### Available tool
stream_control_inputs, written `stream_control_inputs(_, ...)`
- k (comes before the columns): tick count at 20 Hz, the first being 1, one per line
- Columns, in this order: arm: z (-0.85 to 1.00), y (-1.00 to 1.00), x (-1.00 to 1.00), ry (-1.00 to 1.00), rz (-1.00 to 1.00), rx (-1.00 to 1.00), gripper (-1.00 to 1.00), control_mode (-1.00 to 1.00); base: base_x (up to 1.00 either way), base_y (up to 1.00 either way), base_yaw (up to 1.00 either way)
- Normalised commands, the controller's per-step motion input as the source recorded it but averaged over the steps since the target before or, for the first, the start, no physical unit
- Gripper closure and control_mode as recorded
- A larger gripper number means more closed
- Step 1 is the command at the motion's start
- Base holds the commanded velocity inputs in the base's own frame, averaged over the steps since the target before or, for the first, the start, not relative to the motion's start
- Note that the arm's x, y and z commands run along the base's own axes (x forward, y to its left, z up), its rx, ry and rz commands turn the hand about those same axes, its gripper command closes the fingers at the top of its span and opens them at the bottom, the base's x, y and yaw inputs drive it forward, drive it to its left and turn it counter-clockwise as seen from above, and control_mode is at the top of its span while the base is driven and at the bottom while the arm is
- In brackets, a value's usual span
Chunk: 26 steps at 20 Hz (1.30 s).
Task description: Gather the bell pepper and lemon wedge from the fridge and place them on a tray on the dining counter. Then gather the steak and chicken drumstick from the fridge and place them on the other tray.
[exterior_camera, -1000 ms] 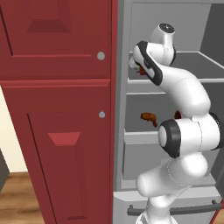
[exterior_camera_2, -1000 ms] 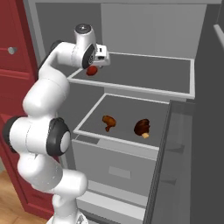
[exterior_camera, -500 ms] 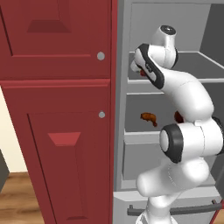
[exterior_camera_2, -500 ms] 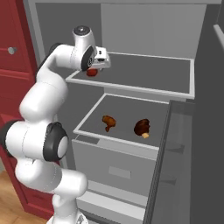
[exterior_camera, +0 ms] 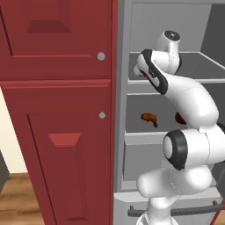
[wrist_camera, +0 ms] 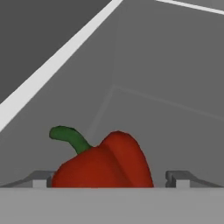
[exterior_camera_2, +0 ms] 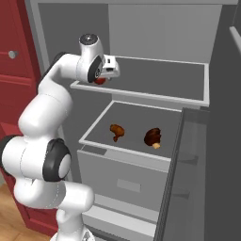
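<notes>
- The red cabinet (exterior_camera: 57,110) stands at the left, next to the open fridge (exterior_camera_2: 155,28).
- The end effector (exterior_camera_2: 104,75) is at the near left corner of the fridge's upper shelf (exterior_camera_2: 160,77). Its fingers (wrist_camera: 177,179) are spread wide on either side of the bell pepper (wrist_camera: 103,164), not closed on it.
- The bell pepper lies on that shelf, green stem pointing up and left in the hand view.
- On the lower shelf (exterior_camera_2: 127,162) below, the chicken drumstick (exterior_camera_2: 116,132) lies to the left and the steak (exterior_camera_2: 153,136) to the right, apart from each other.
</notes>
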Motion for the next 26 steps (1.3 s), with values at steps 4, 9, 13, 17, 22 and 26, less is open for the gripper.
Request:
stream_control_inputs(4, -0.29, 0.07, 0.26, -0.04, 0.00, 0.00, 1.00, -1.00, 0.00, 0.00, 0.00)
stream_control_inputs(9, -0.47, 0.11, 0.02, 0.02, 0.00, 0.00, 1.00, -1.00, 0.00, 0.00, 0.00)
stream_control_inputs(13, -0.06, 0.01, 0.00, 0.03, 0.00, 0.00, 1.00, -1.00, 0.00, 0.00, 0.00)
stream_control_inputs(17, 0.04, 0.00, -0.64, -0.03, 0.05, 0.00, 1.00, -1.00, 0.00, 0.00, 0.00)
stream_control_inputs(22, 0.12, 0.00, -1.00, -0.12, 0.03, 0.00, 1.00, -1.00, 0.00, 0.00, 0.00)
stream_control_inputs(26, 0.02, 0.00, -1.00, -0.17, 0.02, 0.00, 1.00, -1.00, 0.00, 0.00, 0.00)
